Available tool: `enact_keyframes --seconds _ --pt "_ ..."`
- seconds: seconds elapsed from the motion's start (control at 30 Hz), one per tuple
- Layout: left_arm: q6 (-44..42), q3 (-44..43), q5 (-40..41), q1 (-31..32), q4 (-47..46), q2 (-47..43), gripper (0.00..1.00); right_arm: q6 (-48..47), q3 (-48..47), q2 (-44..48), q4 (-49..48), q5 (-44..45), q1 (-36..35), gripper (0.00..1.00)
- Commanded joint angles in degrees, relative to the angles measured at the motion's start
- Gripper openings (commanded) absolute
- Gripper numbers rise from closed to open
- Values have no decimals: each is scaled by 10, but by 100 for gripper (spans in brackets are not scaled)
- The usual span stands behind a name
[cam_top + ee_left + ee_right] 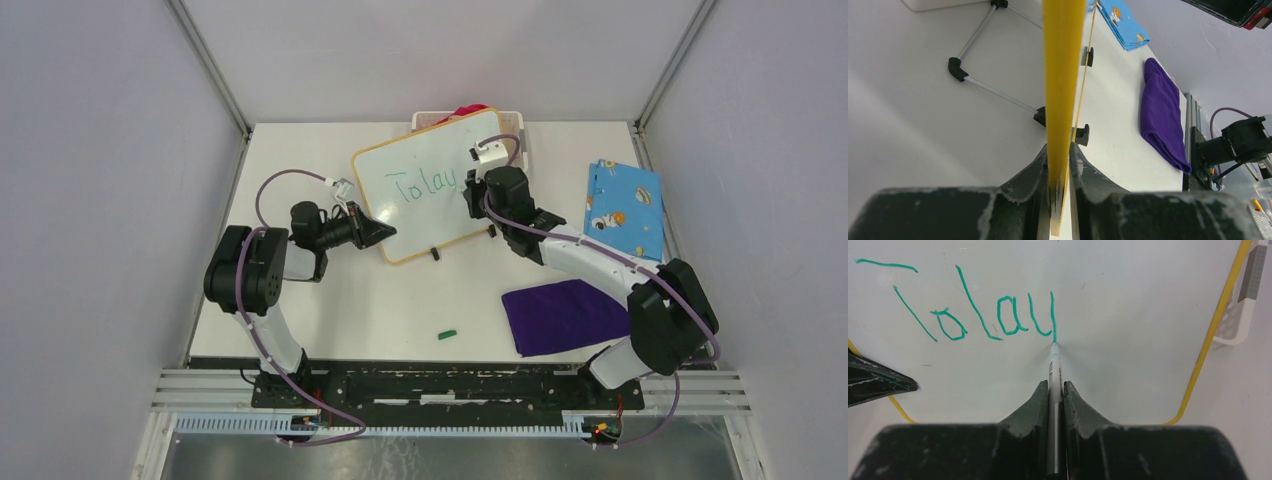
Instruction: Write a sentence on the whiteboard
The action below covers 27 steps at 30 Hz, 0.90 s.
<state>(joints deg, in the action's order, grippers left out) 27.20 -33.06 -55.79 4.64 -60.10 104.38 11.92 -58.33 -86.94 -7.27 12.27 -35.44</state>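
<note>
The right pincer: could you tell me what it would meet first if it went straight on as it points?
The whiteboard: the marker held in the right pincer touches it at the end of the green writing.

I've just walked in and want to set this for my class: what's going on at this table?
Two robot arms are writing on a small whiteboard. The left gripper is clamped on the board's yellow-framed edge, steadying it. The right gripper holds a marker with its tip on the board, at the foot of the last letter. The sentence is unfinished: only a green "Tolay" is there.
</note>
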Motion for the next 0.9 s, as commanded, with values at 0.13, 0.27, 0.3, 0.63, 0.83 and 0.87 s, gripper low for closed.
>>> enact_keyframes --seconds 0.13,0.27,0.3,0.63,0.83,0.87 --pt "-8 -6 27 -4 16 12 23 18 12 14 -26 -32 -1 0" --pt "-7 -6 27 -3 16 12 23 18 -3 5 -19 -49 -14 0" --pt "-7 -6 27 -3 16 12 23 17 -7 2 -17 -51 -19 0" --pt "-8 -7 27 -3 17 11 23 31 -28 26 -20 -66 -43 0" --pt "-8 -7 28 -3 18 11 23 25 -28 71 -38 -58 -44 0" --pt "-7 -7 28 -3 18 11 23 20 -34 71 -36 -56 -45 0"
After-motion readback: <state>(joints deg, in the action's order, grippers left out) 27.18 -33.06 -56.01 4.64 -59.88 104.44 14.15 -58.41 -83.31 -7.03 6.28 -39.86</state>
